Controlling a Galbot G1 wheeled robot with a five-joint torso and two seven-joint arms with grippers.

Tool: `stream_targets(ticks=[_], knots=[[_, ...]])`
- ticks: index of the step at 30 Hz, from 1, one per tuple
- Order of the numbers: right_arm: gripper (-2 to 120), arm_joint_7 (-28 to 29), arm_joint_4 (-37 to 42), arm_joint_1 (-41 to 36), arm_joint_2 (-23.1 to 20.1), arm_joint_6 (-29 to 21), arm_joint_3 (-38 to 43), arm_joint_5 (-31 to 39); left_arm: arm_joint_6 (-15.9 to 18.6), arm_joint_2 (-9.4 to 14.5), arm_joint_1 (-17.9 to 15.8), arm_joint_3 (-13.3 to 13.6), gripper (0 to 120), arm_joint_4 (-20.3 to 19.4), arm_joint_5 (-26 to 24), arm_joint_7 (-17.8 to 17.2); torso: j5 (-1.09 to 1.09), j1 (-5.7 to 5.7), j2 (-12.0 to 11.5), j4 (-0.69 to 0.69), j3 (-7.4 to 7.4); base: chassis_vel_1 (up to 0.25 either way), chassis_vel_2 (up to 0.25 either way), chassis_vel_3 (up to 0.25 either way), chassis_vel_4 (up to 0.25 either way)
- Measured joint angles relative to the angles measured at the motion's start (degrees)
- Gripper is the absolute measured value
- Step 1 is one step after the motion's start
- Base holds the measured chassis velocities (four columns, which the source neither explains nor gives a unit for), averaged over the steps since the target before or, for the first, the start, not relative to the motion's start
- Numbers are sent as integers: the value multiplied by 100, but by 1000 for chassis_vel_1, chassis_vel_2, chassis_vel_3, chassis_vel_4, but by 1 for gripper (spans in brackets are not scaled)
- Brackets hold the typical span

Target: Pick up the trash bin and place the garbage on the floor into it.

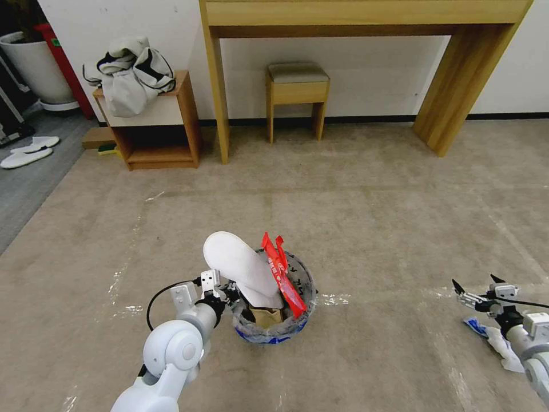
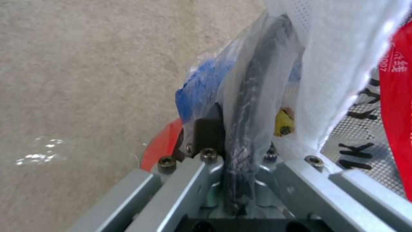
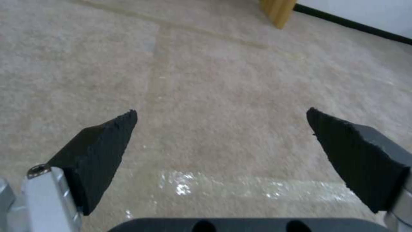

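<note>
Head view: the trash bin (image 1: 274,320) stands on the beige carpet (image 1: 372,217) at about 6 o'clock in the picture, its clear plastic liner folded over the rim. A white slipper (image 1: 240,266) and a red wrapper (image 1: 281,274) stick up out of it, and a brown paper bag (image 1: 266,315) lies lower inside. The left tool (image 1: 227,293) sits at the bin's 9 o'clock rim, pinching it. The right tool (image 1: 474,289) hangs at roughly 4 o'clock in the picture, its two tips spread wide, above white-blue crumpled papers (image 1: 497,340) lying on the carpet. Two more white slippers (image 1: 28,151) lie on the grey floor at 10 o'clock.

Left wrist view: the left tool (image 2: 240,135) is pressed together on the liner-wrapped rim of the bin (image 2: 161,145); the slipper (image 2: 339,64) and wrapper (image 2: 397,96) rise just beyond it.

Right wrist view: the right tool (image 3: 221,129) is spread apart, with bare carpet (image 3: 214,80) between its dark tips.
</note>
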Motion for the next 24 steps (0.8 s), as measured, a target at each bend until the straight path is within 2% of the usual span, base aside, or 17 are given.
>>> stream_targets(ticks=[13, 24], knots=[[100, 1, 4, -13, -28, -34, 3, -30, -11, -36, -79, 8, 2, 70, -136, 4, 0, 0, 0, 1, 0, -16, -22, -11, -16], [100, -64, -149, 28, 42, -5, -86, -141, -18, -44, -115, -5, 2, 149, 8, 8, 0, 0, 0, 0, 0, 0, 0, 0, 0]])
